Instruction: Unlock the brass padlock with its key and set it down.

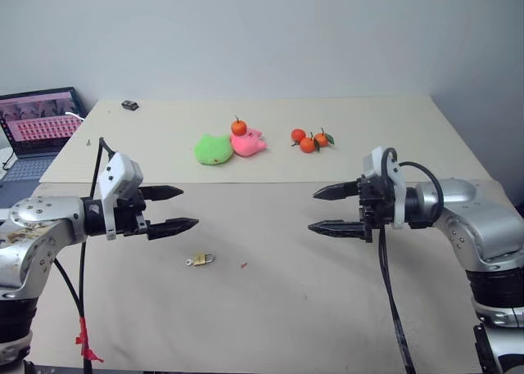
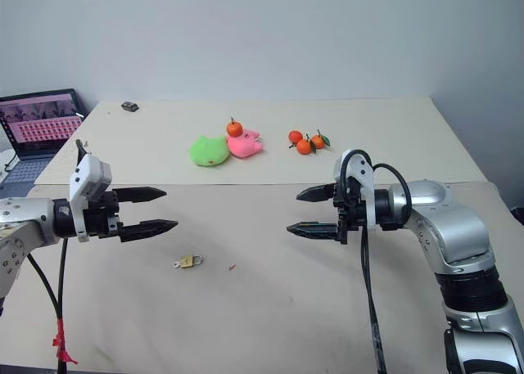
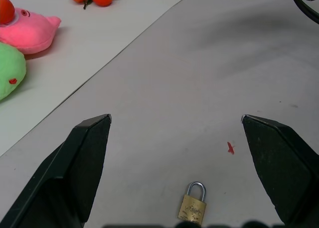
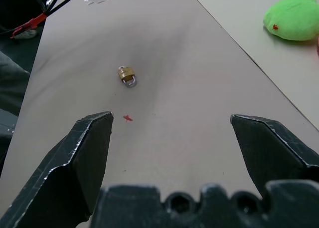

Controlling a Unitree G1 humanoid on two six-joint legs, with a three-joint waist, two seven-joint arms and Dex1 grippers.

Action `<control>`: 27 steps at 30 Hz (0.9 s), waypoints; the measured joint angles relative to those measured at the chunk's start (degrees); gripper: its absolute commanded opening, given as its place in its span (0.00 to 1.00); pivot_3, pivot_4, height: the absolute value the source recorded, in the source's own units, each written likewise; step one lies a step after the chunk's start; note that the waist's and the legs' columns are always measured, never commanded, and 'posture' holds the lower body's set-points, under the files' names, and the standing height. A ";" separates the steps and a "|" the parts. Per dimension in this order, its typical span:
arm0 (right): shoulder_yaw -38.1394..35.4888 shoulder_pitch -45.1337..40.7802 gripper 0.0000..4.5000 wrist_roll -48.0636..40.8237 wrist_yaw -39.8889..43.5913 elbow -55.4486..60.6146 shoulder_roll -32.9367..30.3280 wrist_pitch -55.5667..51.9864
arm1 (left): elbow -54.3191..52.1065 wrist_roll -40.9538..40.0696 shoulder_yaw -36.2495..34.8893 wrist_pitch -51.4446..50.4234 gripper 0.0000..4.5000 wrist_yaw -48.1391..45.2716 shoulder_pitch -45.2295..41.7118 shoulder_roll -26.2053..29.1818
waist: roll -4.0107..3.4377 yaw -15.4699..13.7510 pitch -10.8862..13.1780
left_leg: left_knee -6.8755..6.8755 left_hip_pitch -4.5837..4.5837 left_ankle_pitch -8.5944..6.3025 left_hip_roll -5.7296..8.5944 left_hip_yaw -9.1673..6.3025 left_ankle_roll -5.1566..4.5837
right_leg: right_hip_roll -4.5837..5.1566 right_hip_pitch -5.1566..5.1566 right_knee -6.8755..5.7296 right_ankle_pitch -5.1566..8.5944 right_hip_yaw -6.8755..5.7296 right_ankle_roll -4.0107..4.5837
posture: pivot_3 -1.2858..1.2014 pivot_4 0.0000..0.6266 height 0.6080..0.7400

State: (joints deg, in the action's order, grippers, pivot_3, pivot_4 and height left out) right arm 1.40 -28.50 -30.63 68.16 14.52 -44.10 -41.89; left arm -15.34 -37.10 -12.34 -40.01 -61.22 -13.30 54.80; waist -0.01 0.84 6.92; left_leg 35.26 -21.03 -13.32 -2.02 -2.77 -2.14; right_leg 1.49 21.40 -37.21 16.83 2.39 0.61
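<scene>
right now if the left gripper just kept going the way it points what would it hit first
Probably the right gripper: the left gripper, jaws open, points across at it over the table. The gap between looks free. The brass padlock lies below that line, though depth is hard to judge.

The near half of the worktop (image 1: 327, 308) lies bare around the brass padlock (image 1: 200, 259) and a red speck (image 1: 243, 265) just beside it, with open room between the two raised grippers, while the plush toys (image 1: 229, 146) and small oranges (image 1: 309, 139) crowd the far middle.
</scene>
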 measured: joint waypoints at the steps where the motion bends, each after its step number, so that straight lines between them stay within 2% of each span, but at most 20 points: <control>1: 0.00 0.00 1.00 0.00 0.00 0.00 0.00 0.00 | 0.00 0.00 0.00 0.00 1.00 0.00 0.00 0.00 | 0.00 -0.02 0.00 | -0.01 0.00 0.00 -0.01 -0.01 0.00 | 0.00 0.00 0.02 0.00 0.00 0.00 | 0.52 0.24 0.39; 7: 2.92 -1.30 1.00 2.16 -4.98 -1.78 5.22 1.13 | 4.37 0.26 -2.46 -0.07 1.00 5.80 -0.15 -3.48 | 0.05 0.19 0.03 | -0.07 0.01 0.01 -0.06 -0.01 0.02 | -0.05 -0.15 0.04 0.01 0.00 -0.03 | 0.52 0.24 0.39; 11: 9.65 -5.21 1.00 9.48 -10.02 -8.36 12.99 6.72 | 10.18 5.15 -5.49 0.81 1.00 14.66 0.73 -5.51 | 0.05 0.67 0.03 | -0.19 0.38 0.07 -0.09 -0.09 0.09 | -0.15 -0.12 -0.03 0.13 0.02 -0.30 | 0.52 0.24 0.39; 15: 17.92 -8.69 1.00 14.04 -10.78 -12.99 21.88 11.30 | 13.37 8.19 -9.75 1.17 1.00 21.46 3.50 -6.43 | 0.13 1.11 0.03 | -0.23 0.57 0.09 -0.15 -0.09 0.15 | -0.11 -0.04 -0.41 -0.06 -0.01 0.05 | 0.52 0.24 0.39; 21: 25.16 -9.98 1.00 18.59 -10.34 -20.54 29.96 16.89 | 9.96 8.06 -14.50 -0.01 1.00 24.81 8.69 -7.57 | 0.22 0.30 -0.02 | -0.20 0.35 0.09 0.05 -0.12 0.17 | 0.16 0.14 -0.67 -0.09 -0.05 0.09 | 0.52 0.24 0.39; 27: 28.32 -11.05 1.00 21.14 -8.69 -28.20 35.66 21.66 | 6.23 7.52 -18.09 -0.29 1.00 25.62 12.62 -7.93 | 0.30 0.01 -0.09 | -0.12 0.02 0.21 0.07 -0.10 0.37 | 0.16 0.67 -0.72 -0.12 -0.09 0.08 | 0.52 0.24 0.39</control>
State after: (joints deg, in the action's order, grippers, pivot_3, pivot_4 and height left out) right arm 29.72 -39.56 -9.49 59.47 -13.68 -8.44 -20.24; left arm -9.12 -29.58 -30.44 -40.30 -35.60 -0.68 46.87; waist 0.30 0.85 6.83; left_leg 35.14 -21.01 -13.11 -1.95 -2.87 -1.77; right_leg 1.66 22.07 -37.94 16.72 2.30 0.69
